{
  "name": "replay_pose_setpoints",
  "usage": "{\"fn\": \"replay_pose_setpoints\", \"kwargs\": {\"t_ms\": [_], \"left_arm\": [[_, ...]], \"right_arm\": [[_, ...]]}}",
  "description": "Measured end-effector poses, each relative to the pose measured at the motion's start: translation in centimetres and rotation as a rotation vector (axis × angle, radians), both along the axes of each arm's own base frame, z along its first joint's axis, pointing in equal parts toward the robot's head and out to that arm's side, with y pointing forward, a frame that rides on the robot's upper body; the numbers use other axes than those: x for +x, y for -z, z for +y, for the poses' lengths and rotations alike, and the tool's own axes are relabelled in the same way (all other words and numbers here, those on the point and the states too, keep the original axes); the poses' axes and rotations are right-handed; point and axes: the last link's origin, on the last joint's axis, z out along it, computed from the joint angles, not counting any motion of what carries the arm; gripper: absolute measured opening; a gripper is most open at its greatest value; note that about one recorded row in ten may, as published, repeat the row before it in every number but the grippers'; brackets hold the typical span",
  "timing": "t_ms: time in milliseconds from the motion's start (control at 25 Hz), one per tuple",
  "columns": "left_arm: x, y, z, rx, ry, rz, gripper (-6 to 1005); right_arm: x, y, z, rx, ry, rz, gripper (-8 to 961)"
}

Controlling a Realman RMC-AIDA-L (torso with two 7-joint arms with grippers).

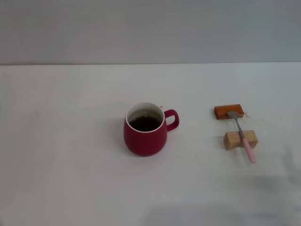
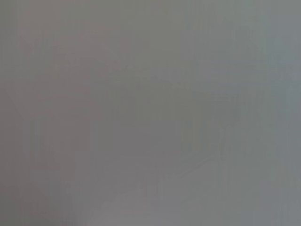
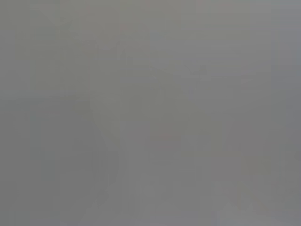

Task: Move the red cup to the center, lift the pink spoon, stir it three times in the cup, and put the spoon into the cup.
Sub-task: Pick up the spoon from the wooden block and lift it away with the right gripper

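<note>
We've got the red cup (image 1: pixel 145 130) sitting upright around the middle of the frame on the white table (image 1: pixel 70 155), dark liquid inside and its handle pointing right. Over at center-right, the pink spoon (image 1: pixel 242 136) lies propped across the orange-brown block (image 1: pixel 229 111) and the light wooden block (image 1: pixel 240 140). Neither claw shows up anywhere, both wrist views are plain grey, so we can't tell if they're released or clenched.

Cup (image 1: pixel 145 136) mid-table (image 1: pixel 70 141) — spoon (image 1: pixel 243 136) across two blocks (image 1: pixel 240 140) rightward.

One red cup (image 1: pixel 145 136), one pink spoon (image 1: pixel 244 137), two blocks (image 1: pixel 229 111) (image 1: pixel 233 140).
</note>
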Motion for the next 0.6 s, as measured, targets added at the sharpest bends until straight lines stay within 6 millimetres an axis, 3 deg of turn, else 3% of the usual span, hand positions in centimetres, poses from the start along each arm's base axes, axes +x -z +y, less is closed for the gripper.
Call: {"fn": "replay_pose_setpoints", "kwargs": {"t_ms": [320, 600], "left_arm": [[-0.4, -0.2, -0.2, -0.004, -0.013, 0.009, 844], [-0.7, -0.2, -0.4, -0.007, -0.023, 0.015, 846]], "right_arm": [[-2.1, 2.4, -2.6, -0.082, -0.024, 0.011, 779], [-2.2, 3.8, -4.3, -0.162, -0.024, 0.01, 779]]}}
